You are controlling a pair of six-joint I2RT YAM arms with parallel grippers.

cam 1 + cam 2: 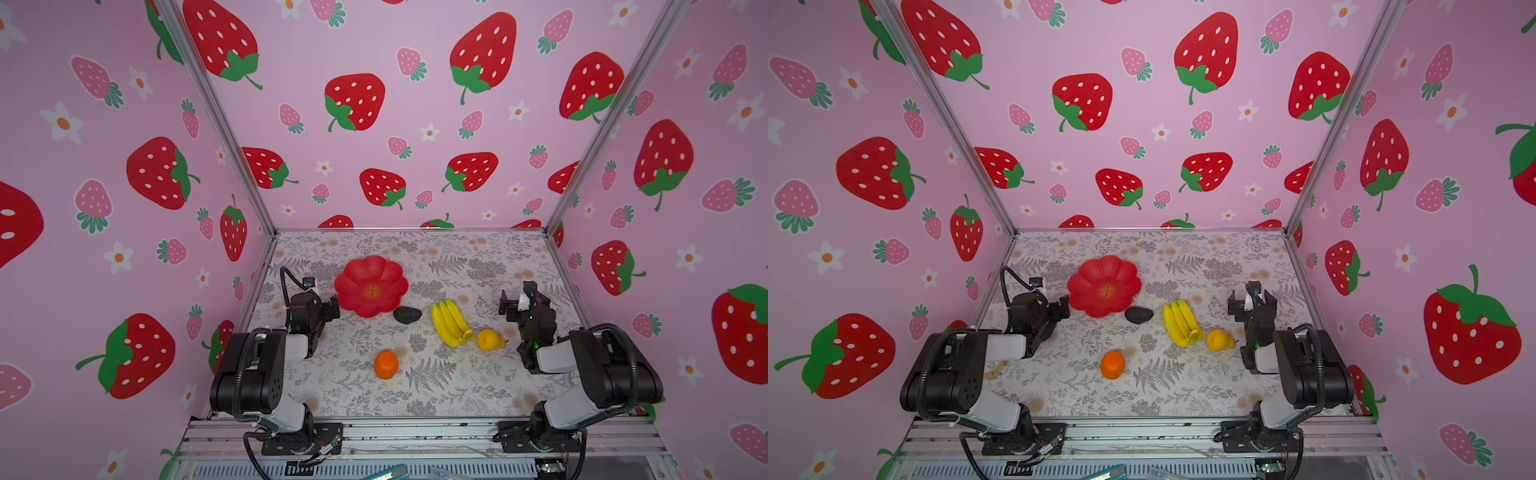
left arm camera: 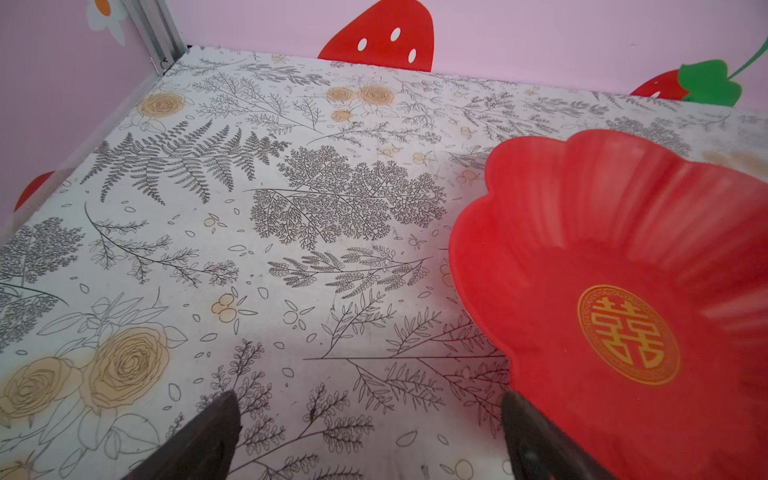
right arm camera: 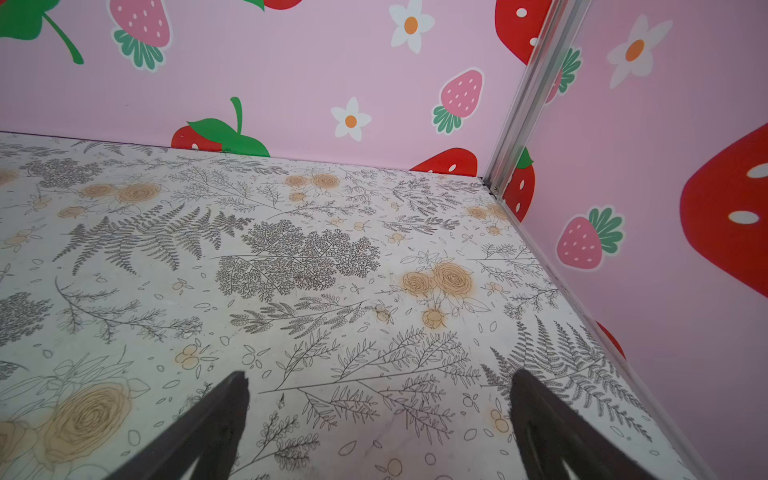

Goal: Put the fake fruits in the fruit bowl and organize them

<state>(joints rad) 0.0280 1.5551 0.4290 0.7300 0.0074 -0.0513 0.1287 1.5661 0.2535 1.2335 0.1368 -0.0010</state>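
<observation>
While the left claw (image 2: 370, 399) is hanging wide open and empty just beside the fruit bowl (image 1: 353, 282) and the right claw (image 3: 380, 376) is gaping empty over the desk (image 3: 291, 270), the banana bunch (image 1: 451, 322), orange (image 1: 386, 365), bumpy pear (image 1: 490, 340) and one dark avocado (image 1: 407, 314) are lying outside the bowl. Likely light, stiff, slick plastic, they are asking for grips across the middle. Neither wrist view is showing any fruit.

High stereo pair, wrist views skimming table (image 1: 353, 395)
</observation>
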